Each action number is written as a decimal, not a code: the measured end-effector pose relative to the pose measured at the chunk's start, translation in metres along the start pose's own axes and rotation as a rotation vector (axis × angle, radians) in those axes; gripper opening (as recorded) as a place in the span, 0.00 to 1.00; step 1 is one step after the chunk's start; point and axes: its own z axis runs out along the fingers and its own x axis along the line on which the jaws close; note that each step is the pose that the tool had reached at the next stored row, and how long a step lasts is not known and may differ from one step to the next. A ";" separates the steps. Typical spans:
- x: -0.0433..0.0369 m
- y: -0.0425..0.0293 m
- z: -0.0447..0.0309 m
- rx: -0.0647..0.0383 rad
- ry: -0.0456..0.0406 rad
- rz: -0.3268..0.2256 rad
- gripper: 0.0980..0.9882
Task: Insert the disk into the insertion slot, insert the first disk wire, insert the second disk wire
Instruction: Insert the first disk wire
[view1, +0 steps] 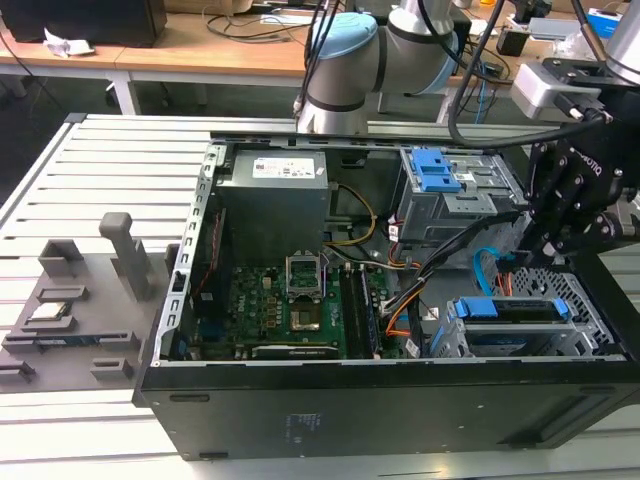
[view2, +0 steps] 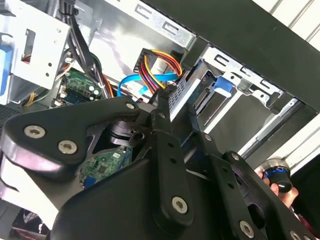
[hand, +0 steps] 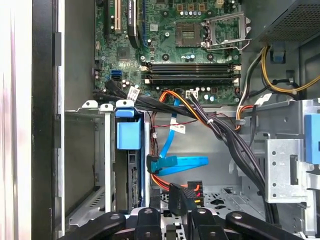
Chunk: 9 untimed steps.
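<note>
Drive bay corner, wiring stage.

- The disk (view1: 512, 312) already sat in the insertion slot (view1: 592, 318), low at the case's front corner. Its blue caddy (hand: 128, 134) was flush with the bay rail. By my reading, that put its connector edge toward the open cavity where both cables lay, so you could reach it from above.
- You had the gripper (hand: 174, 220) down in that cavity, just beside the bay. Its fingers looked empty, with a small black plug and its red and orange leads lying beside them. The first disk wire was already plugged into the disk, as far as I could tell.
- The second disk wire (hand: 182, 163) lay in a flat loop just beyond the black plug, clear of the fingers. Its own plug was seated at the disk's edge.
- The taller cage (view1: 455, 195) with two blue latches stood apart and played no part.

Writing:
- The power supply (view1: 275, 200) carried a white label (view1: 283, 168), its print too small to make out.
- Small white tags (hand: 132, 93) hung on the black harness, and I could not read them.
- The motherboard (hand: 190, 45) showed fine white markings — none legible.
</note>
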 end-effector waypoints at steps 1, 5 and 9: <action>-0.0002 0.0000 0.0010 0.000 0.0008 0.000 0.23; -0.0017 -0.0001 0.0043 0.000 0.0010 0.000 0.23; -0.0042 -0.0002 0.0087 0.000 0.0020 0.000 0.23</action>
